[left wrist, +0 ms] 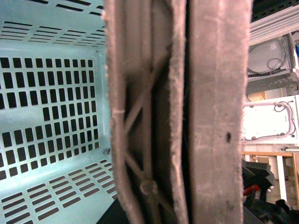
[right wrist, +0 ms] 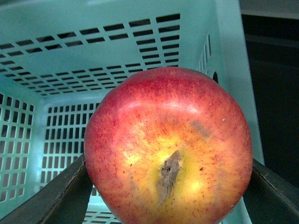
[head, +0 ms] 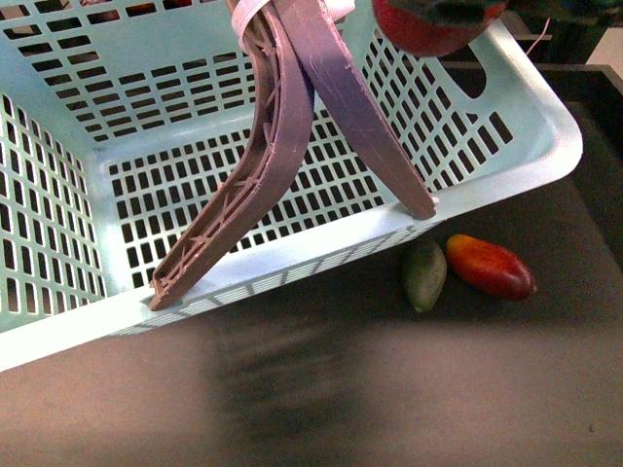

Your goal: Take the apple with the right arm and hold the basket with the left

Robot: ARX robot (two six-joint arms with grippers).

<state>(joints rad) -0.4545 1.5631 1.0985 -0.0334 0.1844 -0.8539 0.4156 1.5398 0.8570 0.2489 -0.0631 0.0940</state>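
The dark tabletop (head: 321, 389) runs in a broad band along the front, from the basket's near rim down to the lower edge of the front view. The teal basket (head: 58, 321) takes up most of the upper left. Its near rim slants across the view and ends in a rounded corner on the right. The slotted walls and floor show open space inside.

Two brown handles (head: 282, 146) rise from that near rim. Their feet are set apart, and they lean together at the top, where a white band (head: 248, 24) wraps them. In the left wrist view the handles (left wrist: 205, 112) fill the middle very close up, with the basket's inside (left wrist: 51, 116) beside them. The left gripper itself does not show, so I cannot tell whether it has hold of them.

The red apple (head: 438, 27) hangs at the top of the front view, over the basket's right wall and just inside the rim. In the right wrist view the right gripper (right wrist: 169, 170) is closed on the apple (right wrist: 168, 126). A dark finger (right wrist: 60, 196) presses on each side, the yellow stem end faces the camera, and the basket's interior lies behind.

A red-orange mango (head: 490, 266) lies on the tabletop just outside the near rim, by the right handle's foot. A smaller green fruit (head: 424, 274) touches or nearly touches it. Both sit close to the basket's edge.
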